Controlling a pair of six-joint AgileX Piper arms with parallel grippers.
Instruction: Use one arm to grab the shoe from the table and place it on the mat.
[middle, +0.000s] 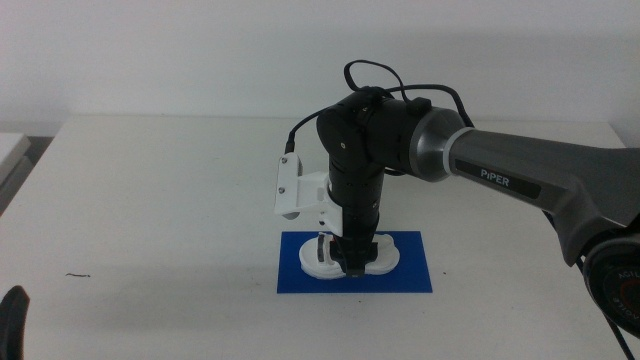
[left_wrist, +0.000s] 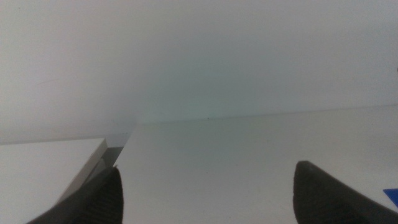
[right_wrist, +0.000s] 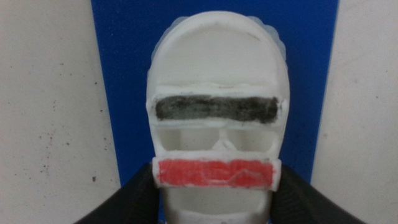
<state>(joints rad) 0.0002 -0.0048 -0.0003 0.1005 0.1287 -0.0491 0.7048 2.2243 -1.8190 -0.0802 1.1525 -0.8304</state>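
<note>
Shoe (right_wrist: 216, 134) on mat (right_wrist: 124, 74); right gripper (right_wrist: 214, 199) grasping its sides (red strap between jaws); left gripper (left_wrist: 205, 193) released, waiting.

Black arm (middle: 375, 150), grey "PIPER" link, white wrist block

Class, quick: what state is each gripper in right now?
Left gripper: open, holding nothing, waiting at the table's near left edge.
Right gripper: closed on the shoe, over the mat.
</note>
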